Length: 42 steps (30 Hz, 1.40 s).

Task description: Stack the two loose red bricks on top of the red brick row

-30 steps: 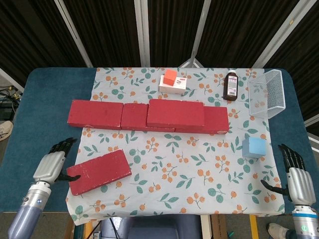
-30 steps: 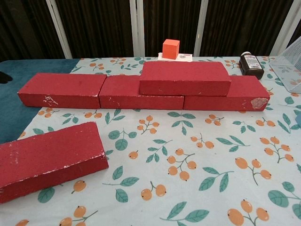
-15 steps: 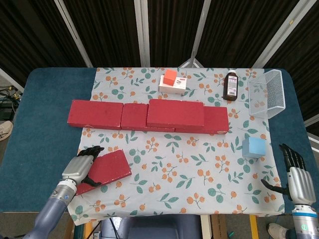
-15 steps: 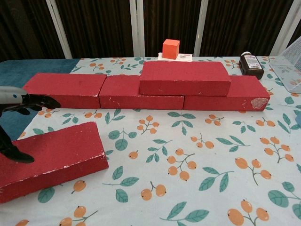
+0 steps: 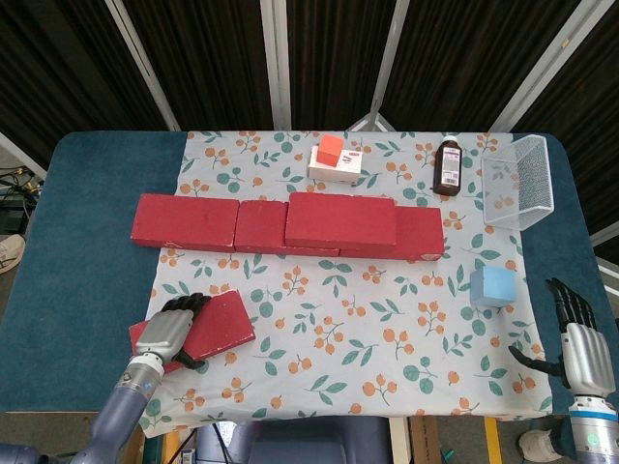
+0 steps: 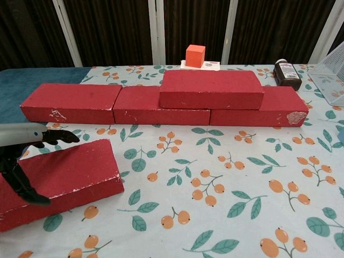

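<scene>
The red brick row (image 5: 184, 221) (image 6: 72, 102) runs across the patterned cloth, with one red brick (image 5: 340, 219) (image 6: 211, 88) stacked on its right half. A loose red brick (image 5: 221, 322) (image 6: 70, 169) lies flat on the cloth at the front left. My left hand (image 5: 169, 333) (image 6: 24, 161) spans its left end, fingers (image 6: 59, 137) stretched over the far edge and the thumb against the near side. My right hand (image 5: 577, 350) hovers open at the table's front right, holding nothing, and is out of the chest view.
A blue cube (image 5: 494, 285) sits on the cloth near my right hand. At the back stand an orange cube (image 5: 332, 149) on a white box, a brown bottle (image 5: 450, 166) and a clear mesh basket (image 5: 522, 182) on its side.
My left hand has moved right from beside the loose brick onto its left end. The brick and my right hand have stayed in place.
</scene>
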Tool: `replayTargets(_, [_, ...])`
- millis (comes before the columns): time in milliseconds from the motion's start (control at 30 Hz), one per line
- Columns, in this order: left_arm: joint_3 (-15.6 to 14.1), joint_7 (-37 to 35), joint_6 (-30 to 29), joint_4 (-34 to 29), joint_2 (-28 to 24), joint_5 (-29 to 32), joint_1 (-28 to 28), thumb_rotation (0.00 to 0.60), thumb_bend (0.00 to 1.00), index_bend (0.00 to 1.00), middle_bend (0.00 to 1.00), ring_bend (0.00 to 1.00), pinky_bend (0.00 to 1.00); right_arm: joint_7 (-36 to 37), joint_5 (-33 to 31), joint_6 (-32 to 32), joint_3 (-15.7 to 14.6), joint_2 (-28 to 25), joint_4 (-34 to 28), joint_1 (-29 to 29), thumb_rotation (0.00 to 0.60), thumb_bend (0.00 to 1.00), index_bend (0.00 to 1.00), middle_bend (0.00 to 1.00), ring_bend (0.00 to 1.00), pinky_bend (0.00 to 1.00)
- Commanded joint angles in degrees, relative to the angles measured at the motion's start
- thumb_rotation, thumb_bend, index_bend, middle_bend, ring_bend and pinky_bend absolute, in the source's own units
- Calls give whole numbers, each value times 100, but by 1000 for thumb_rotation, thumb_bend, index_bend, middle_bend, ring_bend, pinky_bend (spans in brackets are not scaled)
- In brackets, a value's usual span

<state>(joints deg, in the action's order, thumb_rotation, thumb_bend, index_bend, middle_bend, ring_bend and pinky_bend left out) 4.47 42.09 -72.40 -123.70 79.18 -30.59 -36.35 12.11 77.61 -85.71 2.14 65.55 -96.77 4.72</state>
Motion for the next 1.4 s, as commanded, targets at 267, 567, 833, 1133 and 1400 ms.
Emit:
replayTargets(267, [-153,90,-117,184,269,74,-90,600,0,0,0,0,41,108,2,64,86,-22,17,-65,600,119,0,54,0,0])
replayTargets(567, [-284,239,-456,356,522,-133,-101,600,0,0,0,0,144,126,38,118,147,-26,11,-107,600,120,0,54,0,0])
replayTargets(833, [-366,122,-695,401,650,-524,36,600,0,0,0,0,151,113,2,202,205,-38,-19,-131,600,119,0,54,0,0])
replayTargets(1133, [-419,232,-756,394,629,-532,80,600,0,0,0,0,151,109,-1,282,236,-68,-51,-154,600,119,0,54,0,0])
replayTargets(1400, [-338,35,-693,411,589,-590,152,600,0,0,0,0,150,85,-75,313,294,-60,-76,-185,600,119,0,54,0,0])
